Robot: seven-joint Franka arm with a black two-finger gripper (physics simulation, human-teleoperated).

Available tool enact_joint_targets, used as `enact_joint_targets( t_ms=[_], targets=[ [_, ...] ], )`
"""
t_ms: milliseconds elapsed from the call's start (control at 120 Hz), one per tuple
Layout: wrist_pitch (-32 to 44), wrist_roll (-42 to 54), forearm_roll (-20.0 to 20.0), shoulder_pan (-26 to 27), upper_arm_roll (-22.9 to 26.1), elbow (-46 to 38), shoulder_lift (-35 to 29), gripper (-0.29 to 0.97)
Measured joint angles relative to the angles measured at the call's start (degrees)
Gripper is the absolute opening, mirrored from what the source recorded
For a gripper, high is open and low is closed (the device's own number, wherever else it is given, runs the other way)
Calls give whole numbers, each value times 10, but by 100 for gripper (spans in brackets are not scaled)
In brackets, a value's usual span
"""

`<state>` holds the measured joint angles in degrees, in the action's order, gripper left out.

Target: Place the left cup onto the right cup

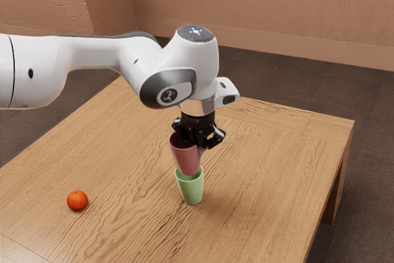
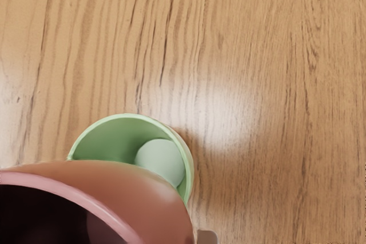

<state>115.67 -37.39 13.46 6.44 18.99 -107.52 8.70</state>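
Note:
A pink cup [image 1: 185,155] hangs upright in my gripper [image 1: 196,145], which is shut on its rim. Its base dips into the mouth of a green cup [image 1: 190,188] standing upright on the wooden table [image 1: 277,170]. From the wrist camera, the pink cup [image 2: 97,204] is large and close under the hand. Just beyond it the green cup [image 2: 171,141] shows its open mouth and pale inner floor.
A small orange [image 1: 77,200] lies on the table toward the exterior view's left, well away from the cups. The table's right edge [image 1: 335,170] drops off to a dark floor. Bare wood surrounds the cups.

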Motion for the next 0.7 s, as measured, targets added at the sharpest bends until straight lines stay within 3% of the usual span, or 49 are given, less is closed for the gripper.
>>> enact_joint_targets(
  t_ms=[700],
  targets=[
    [11, -98, 13, -2, -4, -5, 11, -10]
  ],
)
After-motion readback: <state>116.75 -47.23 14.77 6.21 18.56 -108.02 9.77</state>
